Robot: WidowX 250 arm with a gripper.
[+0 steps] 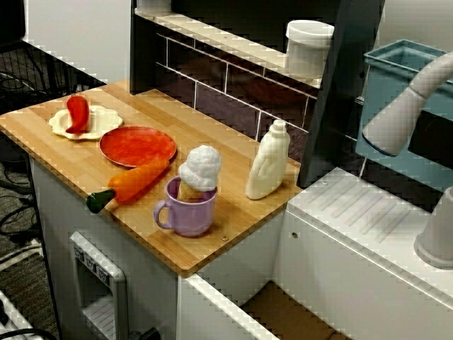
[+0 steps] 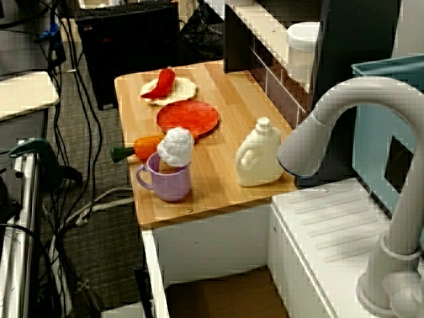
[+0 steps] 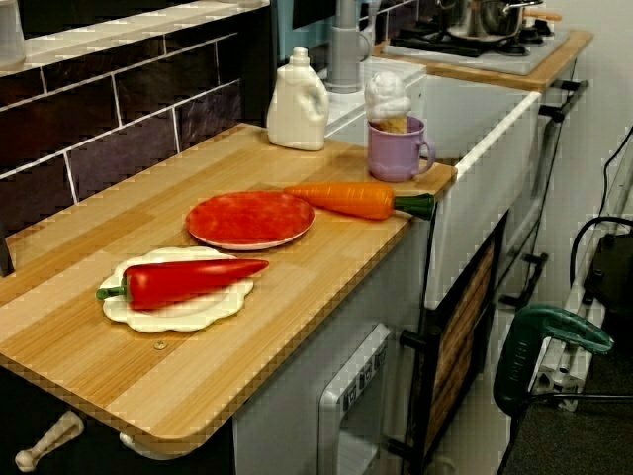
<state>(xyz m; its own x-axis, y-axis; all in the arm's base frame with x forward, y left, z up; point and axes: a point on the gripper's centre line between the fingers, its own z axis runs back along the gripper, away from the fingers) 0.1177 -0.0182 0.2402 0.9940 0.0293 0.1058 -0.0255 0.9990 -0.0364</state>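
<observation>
No gripper shows in any view. On the wooden counter (image 1: 212, 127) a purple mug (image 1: 187, 209) stands near the front edge with a white ice-cream cone (image 1: 200, 168) upright in it. An orange carrot (image 1: 134, 182) lies just left of the mug, its green top over the edge. Behind it sits an empty red plate (image 1: 137, 146). A red pepper (image 1: 78, 113) rests on a cream scalloped plate (image 1: 102, 124) at the far left. A white detergent bottle (image 1: 269, 161) stands right of the mug. The low view along the counter shows the pepper (image 3: 183, 280), carrot (image 3: 346, 198) and mug (image 3: 394, 150).
A dark tiled backsplash and shelf run behind the counter, with a white canister (image 1: 308, 46) on the shelf. A grey faucet (image 2: 331, 119) arches over the white sink unit to the right. A blue bin (image 1: 396, 78) stands behind it. Cables lie on the floor.
</observation>
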